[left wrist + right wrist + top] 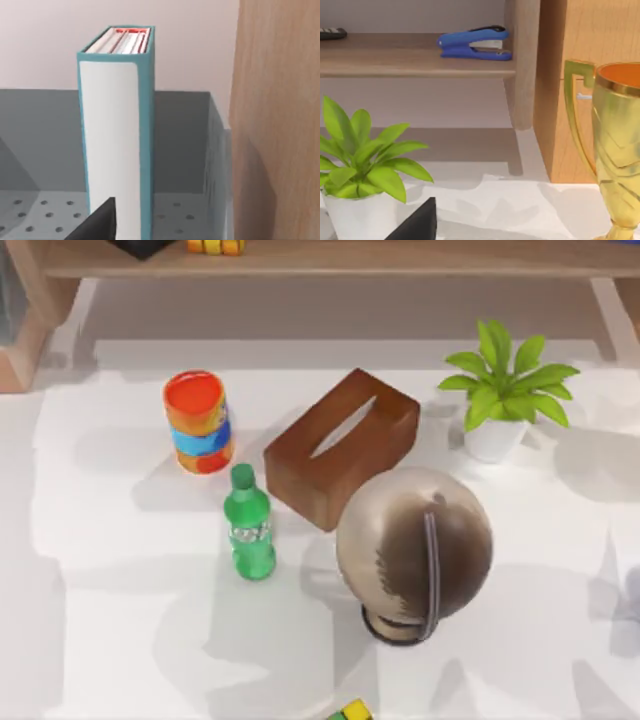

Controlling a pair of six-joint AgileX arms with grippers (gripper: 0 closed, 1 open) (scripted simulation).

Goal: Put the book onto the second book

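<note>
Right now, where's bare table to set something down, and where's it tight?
Free: the table along its left side, left of the can and green bottle; also the right front, between globe and right edge. Crowded: the centre, where can, bottle, tissue box and globe cluster, with the potted plant behind them on the right.

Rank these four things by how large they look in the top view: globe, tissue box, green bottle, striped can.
1. globe, though it stands tall, so nearness to the camera may enlarge it
2. tissue box, close behind the globe
3. and 4. striped can and green bottle look too alike to rank
</note>
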